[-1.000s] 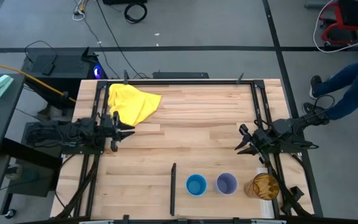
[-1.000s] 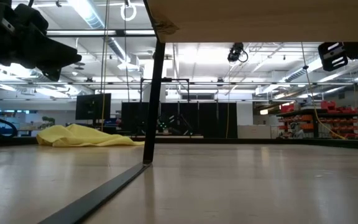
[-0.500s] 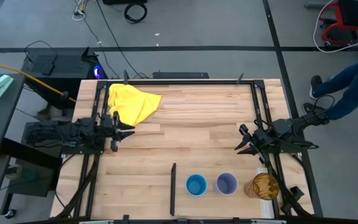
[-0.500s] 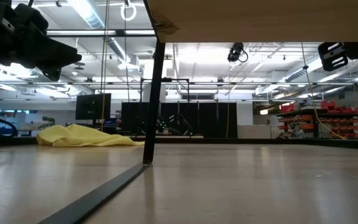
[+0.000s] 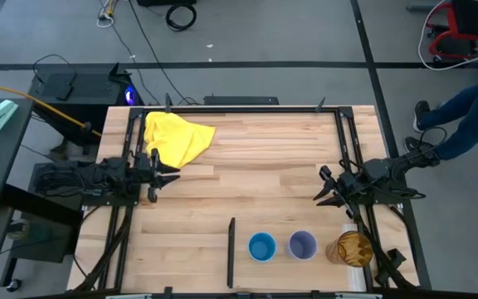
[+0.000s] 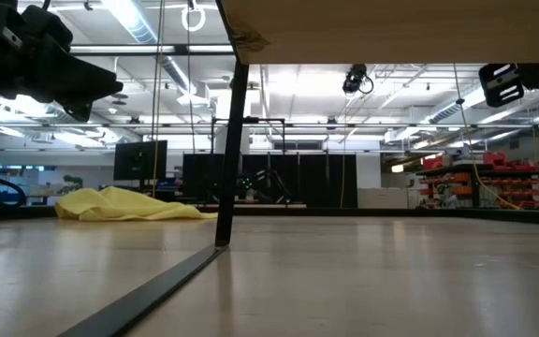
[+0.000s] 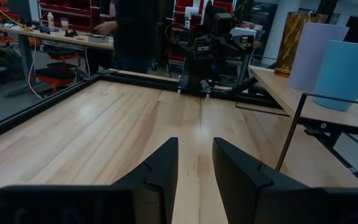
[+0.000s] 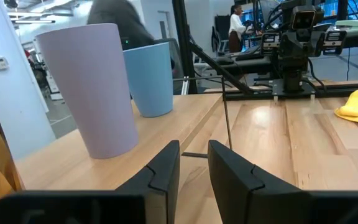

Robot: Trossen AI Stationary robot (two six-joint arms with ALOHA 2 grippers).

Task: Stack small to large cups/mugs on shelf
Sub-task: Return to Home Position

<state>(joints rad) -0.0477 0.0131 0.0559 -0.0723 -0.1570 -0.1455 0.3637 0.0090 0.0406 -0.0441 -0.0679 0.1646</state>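
On shelf (image 5: 243, 267): blue (image 5: 261, 247), lavender (image 5: 303, 245), amber cups (image 5: 351, 247)

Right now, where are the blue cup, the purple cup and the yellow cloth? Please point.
blue cup (image 5: 261, 247): high view, inside its open mouth.
purple cup (image 5: 303, 245): high view, inside its open mouth.
yellow cloth (image 5: 175, 138): high view, middle of the crumpled fabric.

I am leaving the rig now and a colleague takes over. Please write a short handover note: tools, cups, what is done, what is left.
Left tool: open, empty, at the left side of the table.
Right tool: open, empty, at the right side, near the shelf.
Cups: blue cup, lavender cup and amber tumbler stand upright in one row on the shelf, small to large, not nested.
Done: all three placed.
Left: probably nothing; both tools look parked.
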